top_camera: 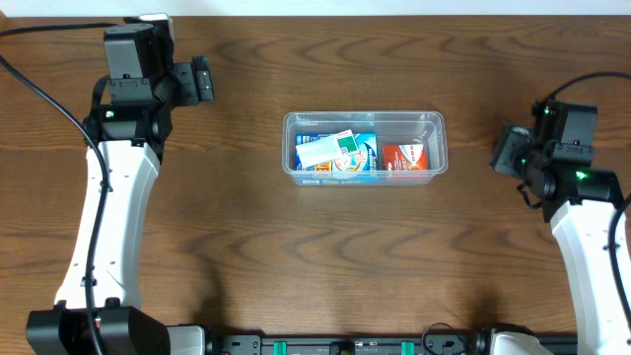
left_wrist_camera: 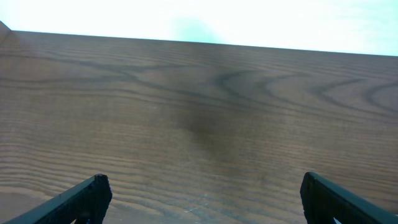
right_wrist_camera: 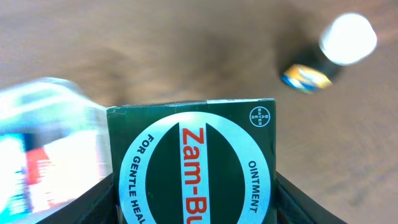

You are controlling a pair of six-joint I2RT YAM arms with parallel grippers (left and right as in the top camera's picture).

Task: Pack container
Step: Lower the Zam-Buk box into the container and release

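The clear plastic container (top_camera: 365, 115) stands at the table's middle. It holds a blue carton (top_camera: 361, 160), a white and green pack (top_camera: 323, 150) and a red box (top_camera: 405, 158). My right gripper (top_camera: 509, 154) hovers to the right of the container, apart from it. In the right wrist view the gripper (right_wrist_camera: 194, 208) is shut on a dark green Zam-Buk ointment box (right_wrist_camera: 193, 155), and the container (right_wrist_camera: 43, 149) shows blurred at the left. My left gripper (top_camera: 202, 79) is at the far left, open and empty over bare wood (left_wrist_camera: 202, 186).
A small dark bottle with a white cap (right_wrist_camera: 339, 50) stands on the table beyond the green box in the right wrist view. It does not show in the overhead view. Black cables run along the left and right table edges.
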